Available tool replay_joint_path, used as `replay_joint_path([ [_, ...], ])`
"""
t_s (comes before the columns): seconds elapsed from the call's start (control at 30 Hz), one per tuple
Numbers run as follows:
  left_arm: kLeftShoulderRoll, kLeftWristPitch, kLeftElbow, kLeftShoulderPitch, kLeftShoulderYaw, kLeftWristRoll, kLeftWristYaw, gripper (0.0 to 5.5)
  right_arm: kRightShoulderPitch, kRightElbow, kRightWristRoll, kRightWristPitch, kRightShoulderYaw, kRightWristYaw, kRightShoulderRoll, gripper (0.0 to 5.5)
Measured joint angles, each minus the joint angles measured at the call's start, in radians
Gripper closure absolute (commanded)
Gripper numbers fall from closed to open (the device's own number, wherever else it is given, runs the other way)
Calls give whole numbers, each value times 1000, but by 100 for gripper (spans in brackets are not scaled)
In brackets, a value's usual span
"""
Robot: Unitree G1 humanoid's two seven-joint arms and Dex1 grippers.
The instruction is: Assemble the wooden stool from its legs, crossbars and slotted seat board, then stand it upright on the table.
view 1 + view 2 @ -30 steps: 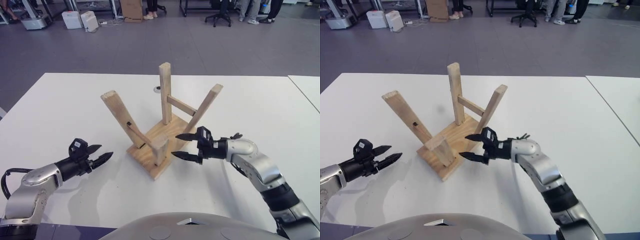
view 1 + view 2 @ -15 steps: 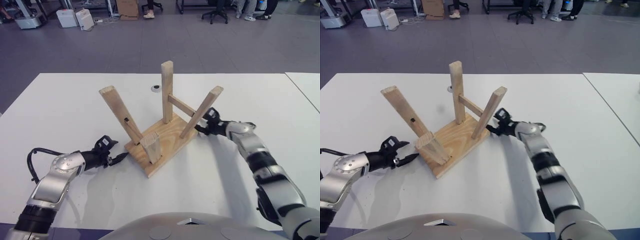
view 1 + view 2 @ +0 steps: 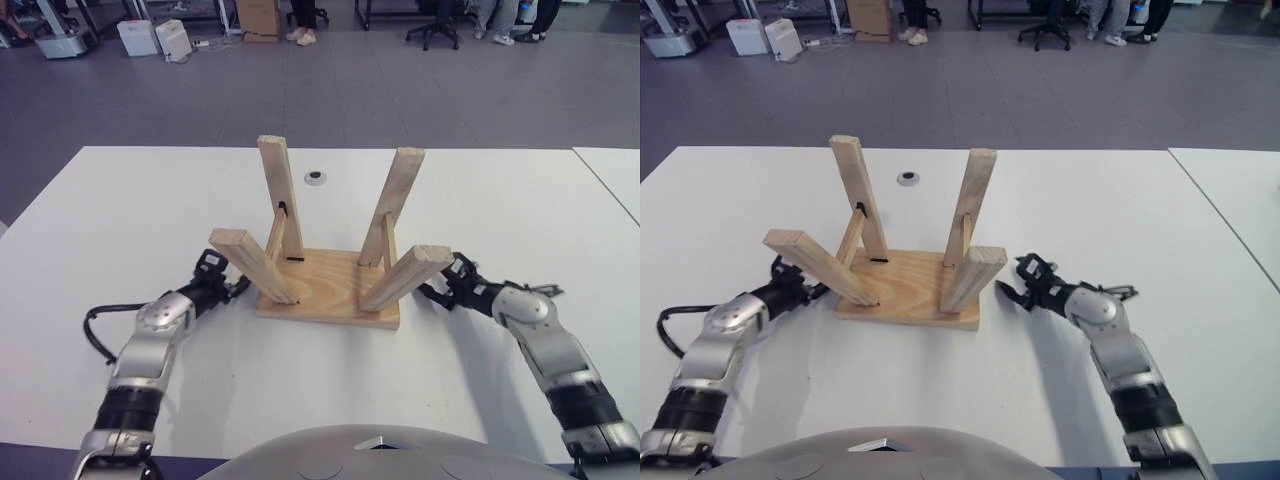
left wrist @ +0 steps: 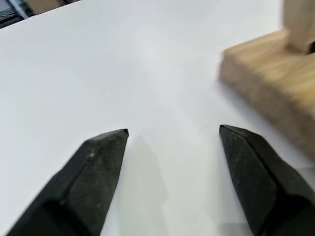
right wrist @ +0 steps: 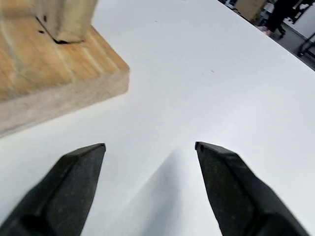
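Light wooden stool (image 3: 325, 282) sits upside down on white surface (image 3: 120, 220). Rectangular seat board (image 5: 44, 83) lies flat on surface; four square legs (image 3: 280, 190) splay upward, with short crossbar (image 3: 851, 238) joining each side pair.

Left gripper (image 4: 173, 132) is low over surface, just beside board's left edge, spread wide, nothing between fingers. Right gripper (image 5: 150, 146) is low near board's right end, likewise released, grasping nothing.

Small dark round fitting (image 3: 316, 178) is set in surface behind stool.
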Motion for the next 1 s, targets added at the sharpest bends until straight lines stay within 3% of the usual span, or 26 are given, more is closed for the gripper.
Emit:
replay_joint_path([
  [0.13,10,46,-245,205,-34,7,-10,210,208,-263,1,136,17,-93,69,210],
  [0.27,-17,148,-378,239,-111,39,29,210,220,-312,5,209,69,-134,138,210],
  [0.47,-81,438,-567,220,-126,-51,60,210,186,-347,138,408,-62,-155,179,210],
  [0.63,-123,626,-719,157,-4,-209,93,210,41,-522,257,681,-209,-249,250,210],
  [0.77,-137,694,-805,82,129,-362,100,210,-86,-654,405,874,-354,-248,213,210],
  [1.0,-43,761,-820,84,200,-472,34,210,-80,-732,454,963,-345,-170,36,210],
])
